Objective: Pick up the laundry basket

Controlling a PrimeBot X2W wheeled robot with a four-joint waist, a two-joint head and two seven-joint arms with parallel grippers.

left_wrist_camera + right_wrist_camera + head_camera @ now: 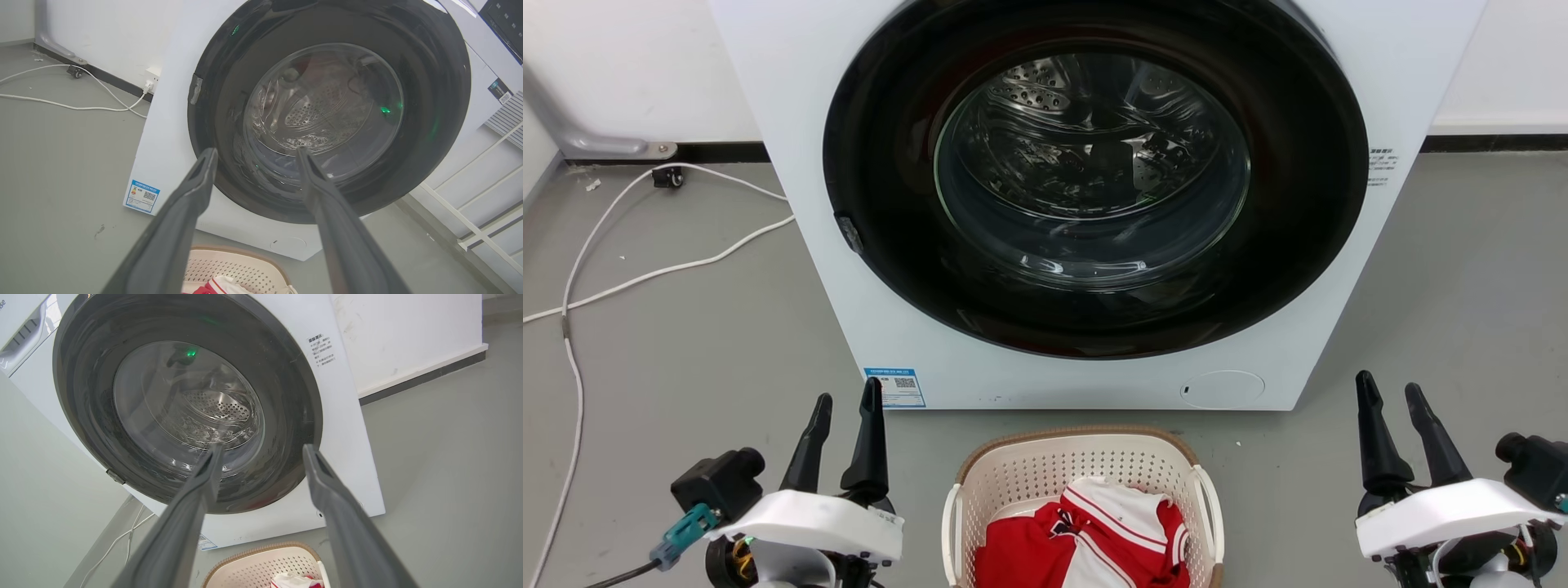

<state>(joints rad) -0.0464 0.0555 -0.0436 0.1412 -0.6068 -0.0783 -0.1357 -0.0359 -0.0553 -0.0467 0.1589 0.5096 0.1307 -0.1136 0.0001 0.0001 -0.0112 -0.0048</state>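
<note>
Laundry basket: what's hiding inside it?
A crumpled red and white garment lies inside the laundry basket. Anything beneath it is covered, and the basket's near end is cut off.

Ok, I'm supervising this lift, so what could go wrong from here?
The left hand and right hand are open, apart from the laundry basket; an uneven grip on its side handles could tilt it, spilling the red-and-white clothes. It sits close to the washer, so swinging forward may bump that.

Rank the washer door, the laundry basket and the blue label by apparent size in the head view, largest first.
1. washer door
2. laundry basket, though the frame's bottom edge cuts it off
3. blue label
</note>
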